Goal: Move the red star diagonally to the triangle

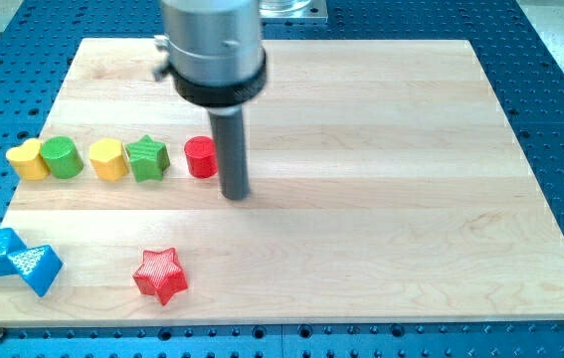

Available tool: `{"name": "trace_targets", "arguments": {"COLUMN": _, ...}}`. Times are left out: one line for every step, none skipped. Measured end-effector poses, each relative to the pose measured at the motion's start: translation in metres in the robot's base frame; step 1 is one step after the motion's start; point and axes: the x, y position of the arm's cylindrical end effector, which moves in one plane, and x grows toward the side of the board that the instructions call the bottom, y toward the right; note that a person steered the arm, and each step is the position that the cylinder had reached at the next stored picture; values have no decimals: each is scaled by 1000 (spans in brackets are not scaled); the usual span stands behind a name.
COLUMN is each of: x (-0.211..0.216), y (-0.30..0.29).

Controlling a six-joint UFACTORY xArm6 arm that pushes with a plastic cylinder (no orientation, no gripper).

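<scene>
Red star lay low on the tabletop, left of centre, below and left of my tip, a bare rod with no hand to spread, while the blue triangle sat further left.

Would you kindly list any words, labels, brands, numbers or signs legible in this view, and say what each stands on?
None: no text, label, brand, number or sign is readable anywhere.
The wooden board, the red star, the other coloured blocks and the arm's metal housing all appear unmarked.
</scene>
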Motion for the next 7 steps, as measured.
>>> {"name": "trace_targets", "arguments": {"x": 90, "y": -8}}
{"name": "trace_targets", "arguments": {"x": 123, "y": -48}}
{"name": "trace_targets", "arguments": {"x": 119, "y": -116}}
{"name": "trace_targets", "arguments": {"x": 90, "y": -133}}
{"name": "trace_targets", "arguments": {"x": 85, "y": -108}}
{"name": "trace_targets", "arguments": {"x": 67, "y": -60}}
{"name": "trace_targets", "arguments": {"x": 61, "y": -22}}
